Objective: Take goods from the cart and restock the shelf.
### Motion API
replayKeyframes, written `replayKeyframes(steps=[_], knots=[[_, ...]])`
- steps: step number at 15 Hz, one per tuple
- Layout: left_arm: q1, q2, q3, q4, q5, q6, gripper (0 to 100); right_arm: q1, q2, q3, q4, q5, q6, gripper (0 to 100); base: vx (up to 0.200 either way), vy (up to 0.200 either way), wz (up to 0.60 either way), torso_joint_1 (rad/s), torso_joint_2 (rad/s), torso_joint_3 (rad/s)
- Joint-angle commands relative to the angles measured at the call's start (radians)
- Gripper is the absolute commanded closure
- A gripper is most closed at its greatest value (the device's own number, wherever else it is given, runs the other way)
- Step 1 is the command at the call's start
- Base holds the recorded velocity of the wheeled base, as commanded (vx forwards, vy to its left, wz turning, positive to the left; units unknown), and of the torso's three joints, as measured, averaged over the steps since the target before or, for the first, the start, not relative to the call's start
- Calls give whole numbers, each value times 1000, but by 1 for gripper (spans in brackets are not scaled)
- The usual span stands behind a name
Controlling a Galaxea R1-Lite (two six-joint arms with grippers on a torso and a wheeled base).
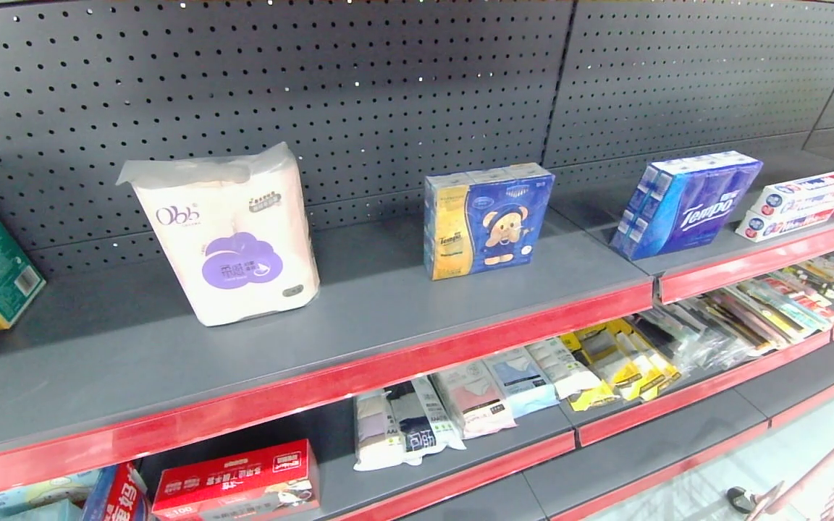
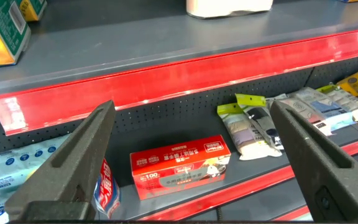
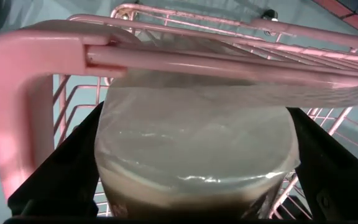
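A plastic-wrapped pack sits between the open right fingers, its width spanning their gap, with the pink cart rail just beyond it. The left fingers are spread wide and empty, the shelf ahead of them. The lift is judged the right arm's.

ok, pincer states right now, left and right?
Left pincer: open, empty.
Right pincer: open around the plastic-wrapped pack, over the pink cart.
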Motion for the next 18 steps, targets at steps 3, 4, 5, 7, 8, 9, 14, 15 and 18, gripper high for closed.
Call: replayKeyframes(steps=[3,4,5,7,8,9,14,15,18], knots=[[1,0,0,0,0,0,0,0,3,-3,-1,-2,-6,0,0,0,0,0,0,0],[1,0,0,0,0,0,0,0,3,-3,-1,-2,-7,0,0,0,0,0,0,0],[1,0,0,0,0,0,0,0,5,-3,-1,-2,-7,0,0,0,0,0,0,0],[1,0,0,0,0,-2,0,0,11,0,-1,-3,-7,0,0,0,0,0,0,0],[1,0,0,0,0,0,0,0,12,0,-1,-3,-7,0,0,0,0,0,0,0],[1,0,0,0,0,0,0,0,15,0,-1,-2,-6,100,0,0,0,0,0,0],[1,0,0,0,0,0,0,0,21,9,-1,-2,-4,100,0,0,0,0,0,0],[1,0,0,0,0,0,0,0,20,9,-1,-2,-3,100,0,0,0,0,0,0],[1,0,0,0,0,0,0,0,-71,15,5,-2,14,100,0,0,0,0,0,0]])
